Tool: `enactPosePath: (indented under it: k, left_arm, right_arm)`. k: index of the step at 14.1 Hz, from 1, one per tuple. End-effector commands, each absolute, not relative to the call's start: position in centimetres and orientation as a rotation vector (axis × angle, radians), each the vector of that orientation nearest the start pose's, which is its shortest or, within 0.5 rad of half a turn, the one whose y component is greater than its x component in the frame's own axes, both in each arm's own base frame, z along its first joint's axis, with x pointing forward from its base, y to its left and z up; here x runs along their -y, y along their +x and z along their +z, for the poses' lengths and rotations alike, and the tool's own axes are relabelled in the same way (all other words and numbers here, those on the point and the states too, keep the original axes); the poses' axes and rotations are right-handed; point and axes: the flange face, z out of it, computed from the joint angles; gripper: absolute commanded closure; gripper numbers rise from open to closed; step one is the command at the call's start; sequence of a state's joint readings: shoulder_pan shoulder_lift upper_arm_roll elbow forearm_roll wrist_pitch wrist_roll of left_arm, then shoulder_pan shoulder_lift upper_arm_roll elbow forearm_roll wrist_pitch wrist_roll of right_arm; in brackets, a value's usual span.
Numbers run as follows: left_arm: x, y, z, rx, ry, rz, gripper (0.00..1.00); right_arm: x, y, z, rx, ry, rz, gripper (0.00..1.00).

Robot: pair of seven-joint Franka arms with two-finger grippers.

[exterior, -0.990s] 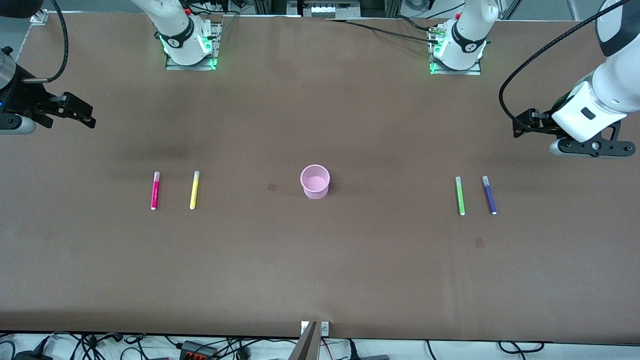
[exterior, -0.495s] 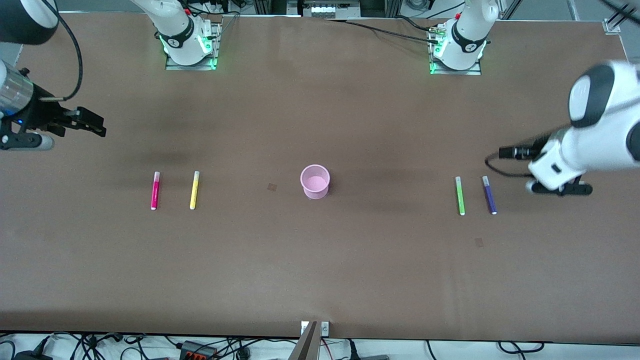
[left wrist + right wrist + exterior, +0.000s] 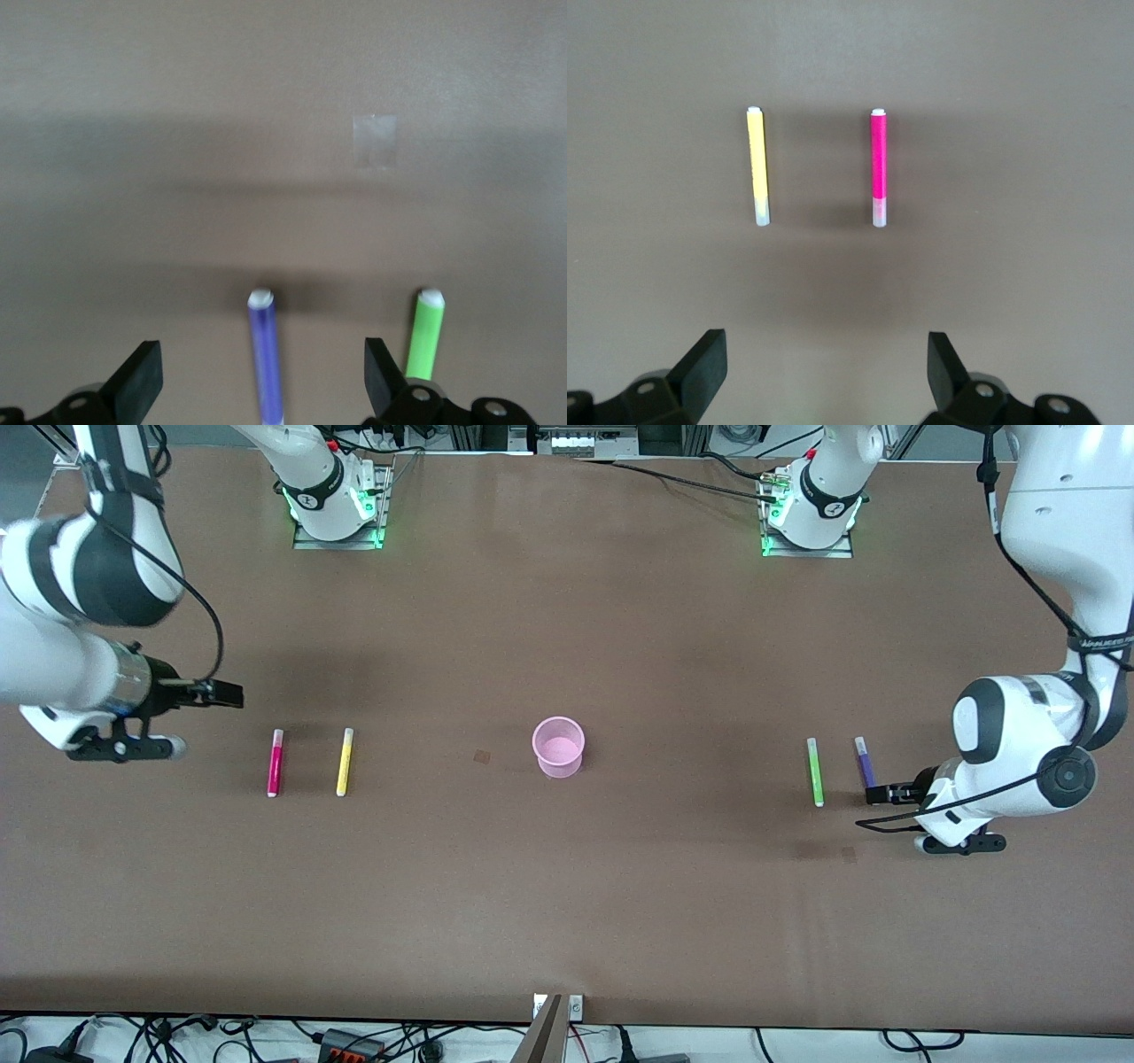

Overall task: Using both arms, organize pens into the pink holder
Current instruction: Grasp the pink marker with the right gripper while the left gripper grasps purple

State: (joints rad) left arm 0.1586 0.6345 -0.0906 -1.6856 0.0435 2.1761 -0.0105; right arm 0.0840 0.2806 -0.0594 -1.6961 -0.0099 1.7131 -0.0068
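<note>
Both arms are swinging inward from the table ends since the earlier frames. The left gripper (image 3: 877, 794) is now hovering spread wide over the purple-blue pen (image 3: 866, 762), empty; the right gripper (image 3: 232, 693), equally wide and empty, is hovering near the magenta pen (image 3: 275, 763). The left wrist view is showing a pale tape patch (image 3: 374, 142) that is barely visible from the front. The yellow pen (image 3: 344, 762), green pen (image 3: 815, 771) and pink holder (image 3: 558, 747) are lying in one row. Lettering on the left arm is unreadable.
</note>
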Motion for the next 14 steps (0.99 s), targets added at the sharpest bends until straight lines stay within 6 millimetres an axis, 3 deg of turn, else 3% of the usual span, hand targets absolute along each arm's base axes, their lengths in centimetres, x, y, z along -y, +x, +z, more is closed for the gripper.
enactPosePath:
  k: [1,2,5,6,8,10,12,14]
  left_arm:
    - [-4.8,63.9,20.1,0.045,-3.151,0.183,0.00]
    - [-4.7,63.3,19.2,0.043,-3.152,0.178,0.00]
    - [-5.7,63.1,18.7,0.069,-3.154,0.180,0.30]
    - [-6.0,63.0,18.0,0.079,-3.156,0.189,0.32]
    - [-5.9,63.2,17.7,0.076,-3.156,0.187,0.42]
    - [-5.7,63.2,17.6,0.073,-3.157,0.192,0.64]
    - [-5.8,63.0,16.7,0.075,-3.158,0.211,0.78]
    - [-5.8,63.0,15.9,0.076,-3.160,0.201,0.78]
  right_arm:
    - [-1.8,62.7,37.9,0.045,-3.151,0.436,0.00]
    - [-1.5,63.0,36.0,0.028,-3.153,0.453,0.00]
    - [1.7,63.6,31.1,-0.050,-3.153,0.425,0.00]
    - [2.2,63.7,29.5,-0.061,-3.152,0.430,0.00]
    - [2.2,63.9,26.4,-0.056,-3.153,0.455,0.00]
    - [2.4,64.2,23.0,-0.052,-3.157,0.448,0.00]
    - [2.0,64.3,22.0,-0.041,-3.160,0.444,0.00]
    - [2.0,65.0,21.2,-0.029,-3.172,0.362,0.00]
